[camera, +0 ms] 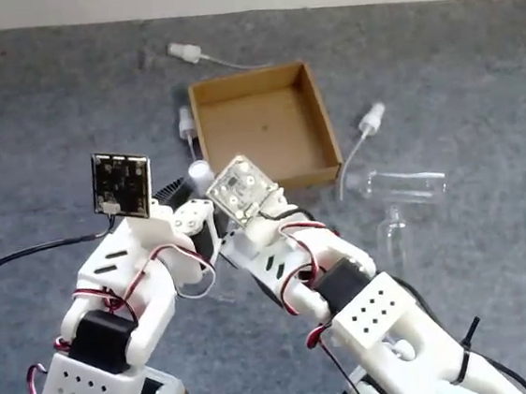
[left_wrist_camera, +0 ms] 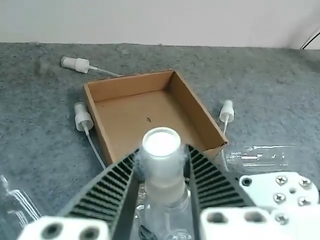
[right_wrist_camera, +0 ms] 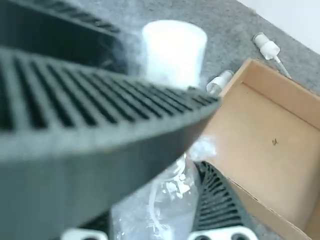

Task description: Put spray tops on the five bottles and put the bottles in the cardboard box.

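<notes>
My left gripper [left_wrist_camera: 161,159] is shut on a white spray top [left_wrist_camera: 161,146] that sits on the neck of a clear bottle [left_wrist_camera: 161,215], held upright just in front of the cardboard box [left_wrist_camera: 97,92]. My right gripper [right_wrist_camera: 167,192] is shut on that bottle's clear body [right_wrist_camera: 160,200], below the spray top [right_wrist_camera: 174,49]. In the high view both arms meet at the spray top [camera: 201,172], by the box's [camera: 265,126] near left corner. The box holds nothing.
Loose spray tops lie beyond the box [camera: 186,51], at its left side [camera: 184,120] and at its right [camera: 371,118]. Two clear bottles [camera: 407,184] [camera: 394,232] lie on the grey carpet right of the box. Another clear bottle [left_wrist_camera: 12,207] lies left of the arms.
</notes>
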You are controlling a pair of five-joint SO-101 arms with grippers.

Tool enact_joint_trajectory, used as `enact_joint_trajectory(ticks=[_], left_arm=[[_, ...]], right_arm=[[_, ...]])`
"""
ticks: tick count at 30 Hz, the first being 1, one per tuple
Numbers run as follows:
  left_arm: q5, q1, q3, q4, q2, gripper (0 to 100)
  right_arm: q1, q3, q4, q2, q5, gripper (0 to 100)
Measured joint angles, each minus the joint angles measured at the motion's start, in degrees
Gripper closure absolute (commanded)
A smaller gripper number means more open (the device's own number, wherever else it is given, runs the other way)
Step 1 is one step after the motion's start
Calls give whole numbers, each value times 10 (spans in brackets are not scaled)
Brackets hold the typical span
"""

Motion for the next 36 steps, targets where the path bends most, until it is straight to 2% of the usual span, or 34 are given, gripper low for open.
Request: enact_joint_trajectory(ticks=[5,10,18,24,29,32,36], left_arm=[[-38,0,-18,1,1,919],[-47,11,-27,8,1,805],[-47,11,-62,49,10,804],[-48,-32,-69,55,-10,803],[-79,-45,-70,99,-119,807],[-81,-83,-70,102,-195,807],[-81,-113,-47,84,-200,807]], right_arm=[[2,0,0,0,0,995],[13,-1,-2,-1,-1,995],[16,-2,-5,-2,-1,995],[15,-2,-5,-2,-1,995],[15,-2,-5,-2,-1,995],[15,-2,-5,-2,-1,995],[15,-2,-5,-2,-1,995]])
